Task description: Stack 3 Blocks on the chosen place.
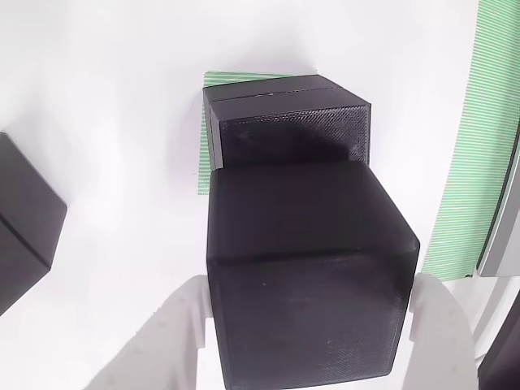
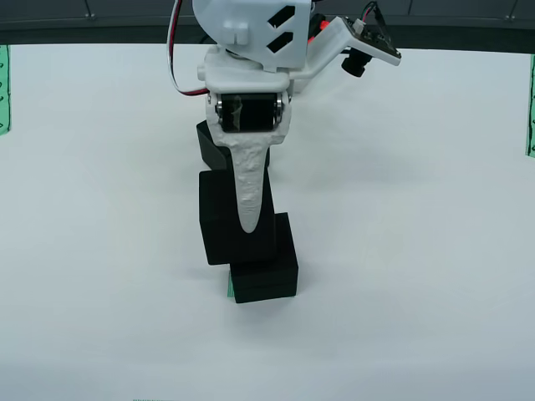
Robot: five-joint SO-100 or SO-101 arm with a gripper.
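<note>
My gripper [image 1: 309,333] is shut on a matte black block [image 1: 305,276], its white fingers [image 1: 175,333] pressed to both sides. Just beyond and below it, a second block [image 1: 292,122] with a thin seam line sits on the green-and-white striped patch [image 1: 223,79]. In the front view the held block [image 2: 226,221] hangs tilted over the left part of the lower block [image 2: 267,271], with the gripper [image 2: 244,219] around it; I cannot tell whether the two touch. A sliver of the patch [image 2: 230,288] shows there. A third block [image 1: 20,227] stands on the table to the left, behind the arm [image 2: 209,142] in the front view.
A long green-striped strip [image 1: 467,146] runs down the right of the wrist view beside a grey edge [image 1: 504,219]. Small green labels [image 2: 3,88] [image 2: 531,104] mark the table's sides. A dark panel [image 2: 84,25] bounds the back. White table [image 2: 418,251] lies open around the stack.
</note>
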